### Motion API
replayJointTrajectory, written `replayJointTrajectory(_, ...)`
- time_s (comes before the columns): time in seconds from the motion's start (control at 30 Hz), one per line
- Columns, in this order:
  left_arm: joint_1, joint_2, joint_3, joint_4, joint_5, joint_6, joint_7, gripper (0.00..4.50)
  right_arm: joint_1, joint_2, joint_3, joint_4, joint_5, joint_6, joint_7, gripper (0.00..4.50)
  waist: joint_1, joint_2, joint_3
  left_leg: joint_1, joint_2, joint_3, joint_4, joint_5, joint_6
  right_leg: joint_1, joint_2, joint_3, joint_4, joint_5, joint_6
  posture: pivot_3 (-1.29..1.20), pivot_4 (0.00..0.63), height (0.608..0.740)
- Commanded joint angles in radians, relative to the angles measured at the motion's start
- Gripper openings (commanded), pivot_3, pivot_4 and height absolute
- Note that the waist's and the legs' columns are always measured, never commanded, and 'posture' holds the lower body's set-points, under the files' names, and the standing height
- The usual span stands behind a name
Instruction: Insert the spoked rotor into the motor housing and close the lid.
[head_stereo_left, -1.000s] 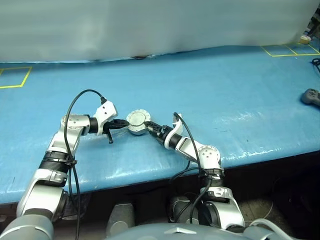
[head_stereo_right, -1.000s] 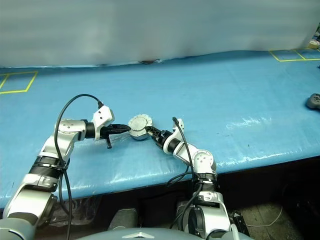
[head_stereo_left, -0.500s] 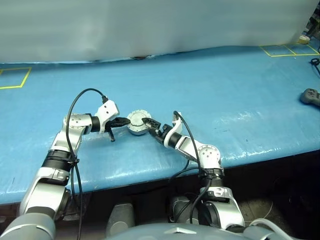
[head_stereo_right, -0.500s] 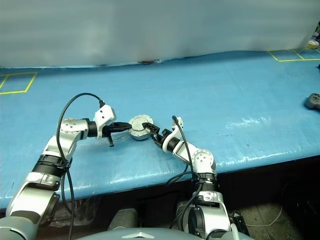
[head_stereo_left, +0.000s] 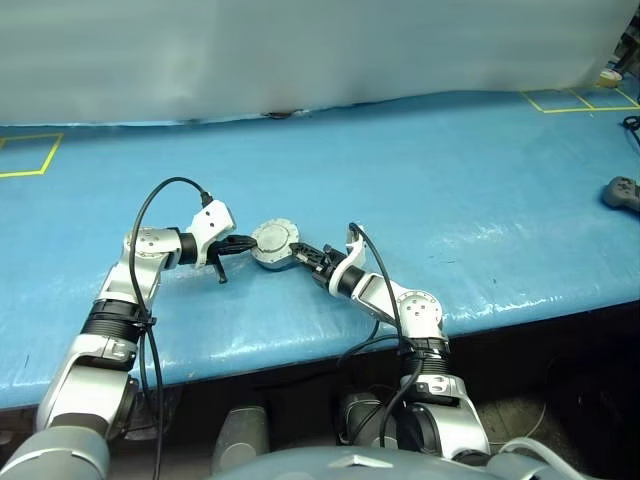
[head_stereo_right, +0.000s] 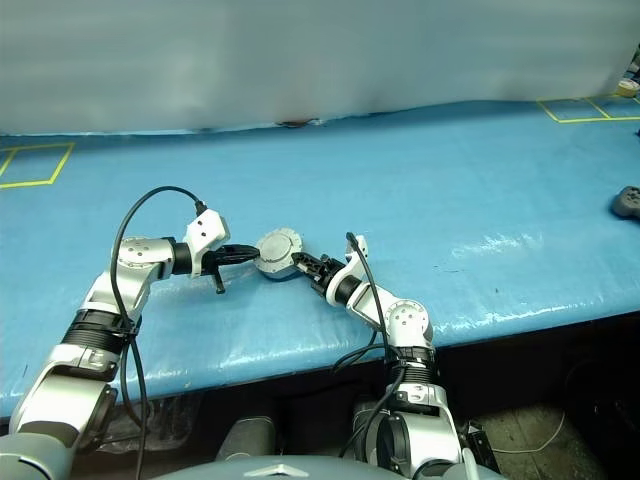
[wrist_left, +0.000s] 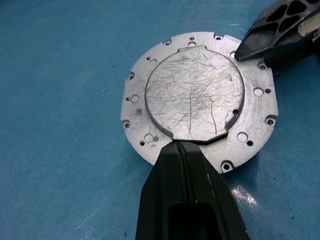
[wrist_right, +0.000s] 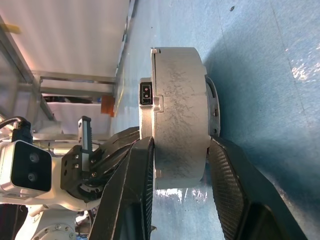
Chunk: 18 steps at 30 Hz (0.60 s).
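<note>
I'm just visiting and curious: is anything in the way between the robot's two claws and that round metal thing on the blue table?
Nothing visible. The lid lies closed on the housing. The right gripper straddles the housing's top and underside, and the shut left gripper rests its tips on the lid's rim.

A blue tarpaulin (head_stereo_left: 450, 190) covered the work surface, marked with yellow taped squares (head_stereo_left: 28, 155) at its far corners. A grey handheld controller (head_stereo_left: 622, 192) lay near the right edge, before a pale backdrop (head_stereo_left: 300, 50).
</note>
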Motion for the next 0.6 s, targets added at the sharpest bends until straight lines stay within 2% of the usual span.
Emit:
replayJointTrajectory(0.03, 0.006, -0.009, -0.028, 0.005, 0.013, 0.011, -0.006, 0.00, 0.013, 0.040, 0.005, -0.022, 0.009, 0.015, -0.005, 1.28, 0.000, 0.000, 0.000, 0.000, 0.000, 0.000, 0.000, 0.000, 0.000, 0.000, 0.000, 0.000, 0.000, 0.000, 0.000, 0.00, 0.150, 0.740)
replayJointTrajectory(0.6, 0.006, -0.003, -0.022, 0.004, 0.010, 0.012, -0.006, 0.00, 0.054, 0.046, 0.026, -0.062, 0.041, 0.056, 0.011, 1.28, 0.000, 0.000, 0.000, -0.001, 0.000, 0.000, 0.000, 0.000, 0.000, 0.000, 0.000, 0.000, -0.001, 0.000, 0.000, 0.00, 0.150, 0.740)
